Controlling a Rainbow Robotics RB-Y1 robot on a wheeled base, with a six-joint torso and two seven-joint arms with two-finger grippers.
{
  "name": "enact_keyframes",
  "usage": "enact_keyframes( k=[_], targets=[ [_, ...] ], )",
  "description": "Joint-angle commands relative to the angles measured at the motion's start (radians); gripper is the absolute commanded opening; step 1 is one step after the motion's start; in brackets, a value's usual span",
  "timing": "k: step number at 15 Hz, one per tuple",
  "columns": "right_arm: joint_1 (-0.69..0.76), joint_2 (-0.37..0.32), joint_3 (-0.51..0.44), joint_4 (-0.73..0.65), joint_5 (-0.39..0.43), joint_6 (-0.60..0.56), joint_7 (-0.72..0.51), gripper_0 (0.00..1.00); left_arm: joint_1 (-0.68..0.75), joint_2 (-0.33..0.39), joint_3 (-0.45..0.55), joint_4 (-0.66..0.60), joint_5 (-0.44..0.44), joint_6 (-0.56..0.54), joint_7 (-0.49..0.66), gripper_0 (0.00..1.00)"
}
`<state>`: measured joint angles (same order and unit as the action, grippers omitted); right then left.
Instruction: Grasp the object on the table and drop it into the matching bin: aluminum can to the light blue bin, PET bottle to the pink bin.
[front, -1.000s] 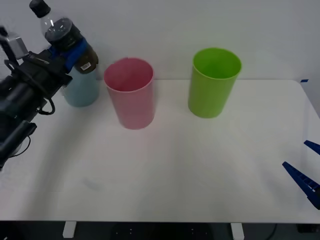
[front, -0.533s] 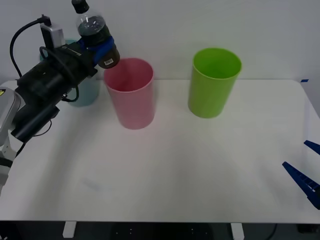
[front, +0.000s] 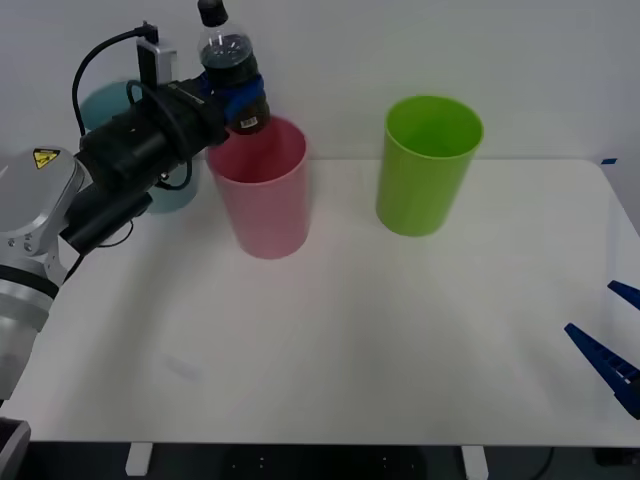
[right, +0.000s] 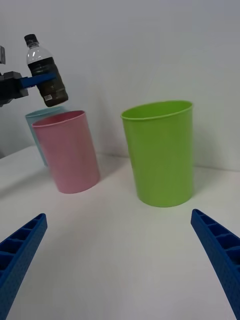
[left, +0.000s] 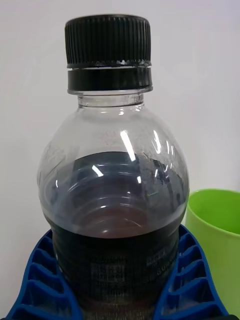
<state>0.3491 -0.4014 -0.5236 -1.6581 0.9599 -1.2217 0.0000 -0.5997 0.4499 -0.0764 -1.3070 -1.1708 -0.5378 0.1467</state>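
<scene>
Left gripper (front: 232, 92) clamped on PET bottle (front: 230, 62), upright, over far-left rim of pink bin (front: 262, 190). Probably worth nudging right to centre before letting go. Right gripper (right: 120, 260) spread wide, near right.

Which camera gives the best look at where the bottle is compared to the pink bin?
The right wrist view: from the side, the bottle hangs in the left gripper above the pink bin, near its rim. The front view shows the bottle over the bin's far-left rim. The left wrist view shows the bottle close up.
</scene>
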Motion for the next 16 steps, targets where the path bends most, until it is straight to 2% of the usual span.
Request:
enact_keyframes(
  k=[1, 7, 8, 9, 10, 16],
  targets=[
    [0.0, 0.0, 0.0, 0.0, 0.0, 0.0, 0.0, 1.0, 0.0, -0.007, -0.002, 0.0, -0.001, -0.008, -0.003, 0.0],
    [0.0, 0.0, 0.0, 0.0, 0.0, 0.0, 0.0, 1.0, 0.0, -0.008, -0.003, 0.0, -0.001, -0.008, -0.004, 0.0],
    [0.0, 0.0, 0.0, 0.0, 0.0, 0.0, 0.0, 1.0, 0.0, -0.008, -0.002, 0.0, -0.001, -0.011, -0.004, 0.05],
    [0.0, 0.0, 0.0, 0.0, 0.0, 0.0, 0.0, 1.0, -0.002, -0.008, -0.002, 0.0, -0.001, -0.014, -0.004, 0.32],
    [0.0, 0.0, 0.0, 0.0, 0.0, 0.0, 0.0, 1.0, -0.002, -0.008, -0.002, 0.0, 0.003, -0.014, -0.006, 1.0],
    [0.0, 0.0, 0.0, 0.0, 0.0, 0.0, 0.0, 1.0, 0.0, -0.008, -0.002, 0.0, 0.005, -0.022, -0.004, 1.0]
  ],
)
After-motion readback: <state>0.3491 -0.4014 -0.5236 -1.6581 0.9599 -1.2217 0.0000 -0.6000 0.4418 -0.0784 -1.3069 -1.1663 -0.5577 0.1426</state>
